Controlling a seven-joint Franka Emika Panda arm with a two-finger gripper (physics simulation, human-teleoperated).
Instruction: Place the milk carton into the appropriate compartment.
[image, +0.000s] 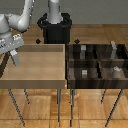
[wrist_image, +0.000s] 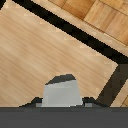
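Wood floor behind, your claw (image: 13, 52) at the light tan tray's (image: 35, 80) edge, clenched on the milk carton (wrist_image: 61, 92), dark four-cell bin (image: 97, 82) well apart.

One camera stands off from me, raised, looking slightly down across both bins: the tan tray (image: 35, 62) on the exterior view's left, the dark bin (image: 97, 65) on its right, my arm behind. My wrist camera looks down from close above the tray's floor (wrist_image: 45, 50) and its dark rim. The tray is what both views share.
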